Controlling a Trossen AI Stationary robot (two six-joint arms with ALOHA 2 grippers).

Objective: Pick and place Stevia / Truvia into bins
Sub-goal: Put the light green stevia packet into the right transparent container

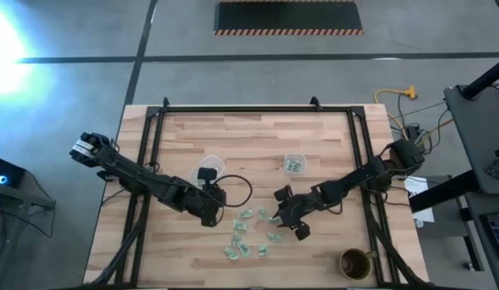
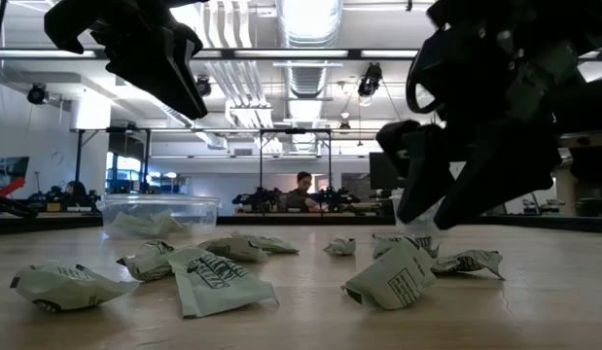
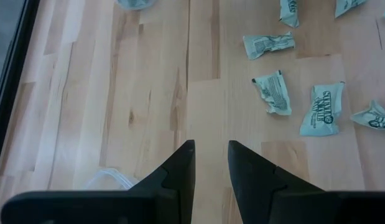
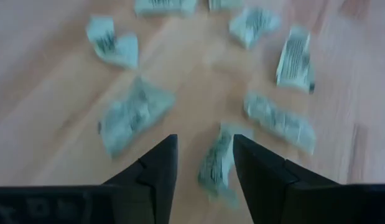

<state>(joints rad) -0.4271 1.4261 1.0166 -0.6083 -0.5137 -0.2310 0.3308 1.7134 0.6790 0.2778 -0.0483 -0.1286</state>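
Several crumpled green-and-white packets (image 1: 247, 234) (image 2: 218, 277) (image 3: 273, 93) lie scattered on the wooden table between the two grippers. My right gripper (image 1: 273, 216) (image 4: 204, 155) is open and low over the pile. One packet (image 4: 217, 163) lies between its fingers, with a gap on either side. My left gripper (image 1: 215, 216) (image 3: 211, 155) is open and holds nothing; it hovers over bare wood left of the pile, raised in the low view (image 2: 189, 92). The larger clear bin (image 1: 219, 161) (image 2: 159, 209) stands behind the left gripper. The smaller bin (image 1: 294, 156) holds a few packets.
A round brown cup (image 1: 354, 262) stands near the table's near right corner. A black frame (image 1: 257, 109) runs along the table's far and side edges. Bare wood lies left of the pile and along the near edge. People sit in the room beyond the table.
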